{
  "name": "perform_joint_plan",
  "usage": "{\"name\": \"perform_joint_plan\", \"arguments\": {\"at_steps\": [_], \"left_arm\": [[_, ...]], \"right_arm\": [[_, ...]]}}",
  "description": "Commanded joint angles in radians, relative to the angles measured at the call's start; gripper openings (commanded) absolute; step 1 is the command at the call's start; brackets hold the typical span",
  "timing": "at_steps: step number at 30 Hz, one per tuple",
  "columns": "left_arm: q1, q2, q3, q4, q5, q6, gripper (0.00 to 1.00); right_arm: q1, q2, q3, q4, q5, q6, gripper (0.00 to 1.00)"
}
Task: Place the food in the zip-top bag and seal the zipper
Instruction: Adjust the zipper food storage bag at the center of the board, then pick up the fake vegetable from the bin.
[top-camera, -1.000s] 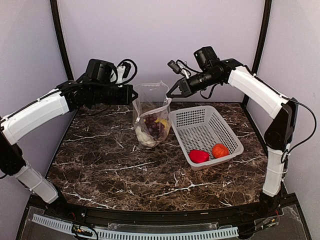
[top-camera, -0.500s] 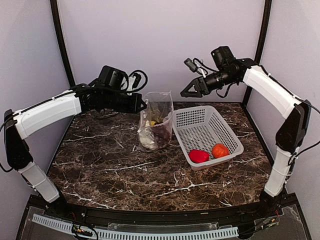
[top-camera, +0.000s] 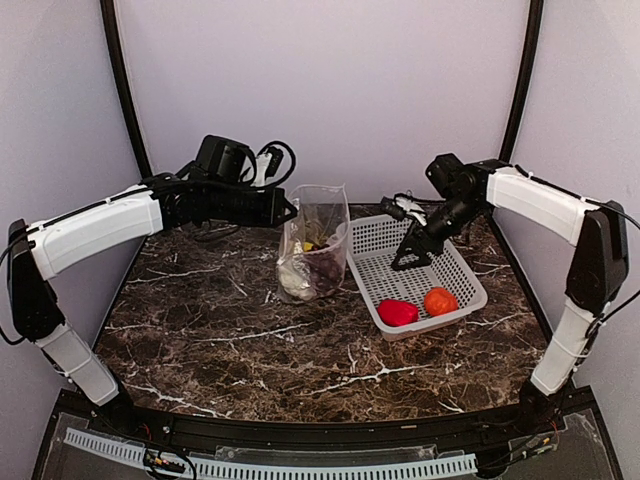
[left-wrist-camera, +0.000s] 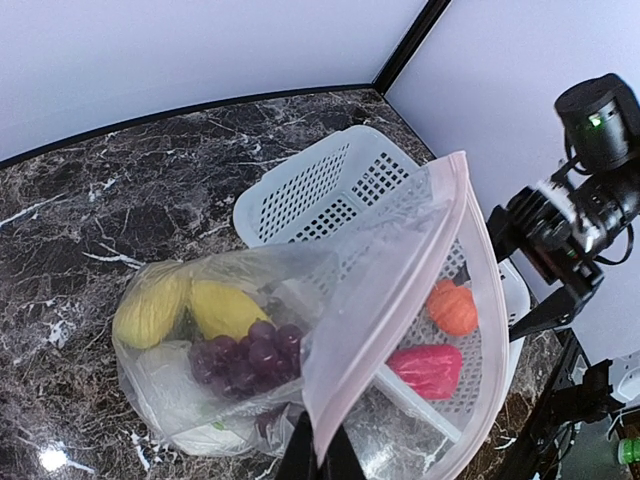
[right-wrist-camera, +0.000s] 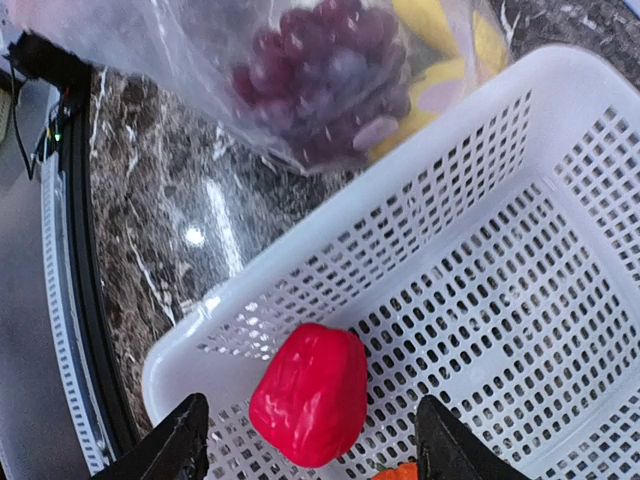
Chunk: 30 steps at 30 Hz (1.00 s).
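The zip-top bag (top-camera: 315, 245) stands upright on the marble beside the basket. My left gripper (top-camera: 285, 208) is shut on its top edge. In the left wrist view the left gripper (left-wrist-camera: 318, 455) pinches the rim by the pinkish zipper (left-wrist-camera: 480, 260), and the mouth gapes. Inside lie purple grapes (left-wrist-camera: 245, 355), two yellow pieces (left-wrist-camera: 150, 305) and white cauliflower (left-wrist-camera: 190, 425). The red pepper (top-camera: 397, 312) and the tomato (top-camera: 440, 300) sit in the white basket (top-camera: 462, 262). My right gripper (top-camera: 410, 255) hangs open over the basket. In its own view the right gripper (right-wrist-camera: 312, 450) straddles the pepper (right-wrist-camera: 310, 395) from above, without touching it.
The basket sits right of the bag, its far left corner almost against it. Black cables (top-camera: 270, 160) loop behind the left arm at the back wall. Dark frame posts (top-camera: 520, 90) stand at the rear corners. The marble table (top-camera: 250, 340) ends at a black front rail.
My right gripper opened, let go of the bag's rim and swung down over the basket. The bag shifted right and settled lower, held by the left gripper alone.
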Motion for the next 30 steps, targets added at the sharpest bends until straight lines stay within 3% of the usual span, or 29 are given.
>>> {"name": "perform_joint_plan", "arguments": {"at_steps": [1, 8, 30], "left_arm": [[-0.002, -0.052, -0.019, 0.008, 0.007, -0.006, 0.01], [-0.002, -0.065, -0.032, 0.003, -0.003, -0.002, 0.01], [-0.002, -0.068, -0.057, 0.017, -0.002, -0.009, 0.01]], "right_arm": [[0.002, 0.057, -0.029, -0.038, 0.077, -0.055, 0.71], [0.003, 0.144, -0.048, -0.056, 0.108, -0.005, 0.87], [0.057, 0.257, -0.138, -0.076, 0.097, 0.039, 0.95]]}}
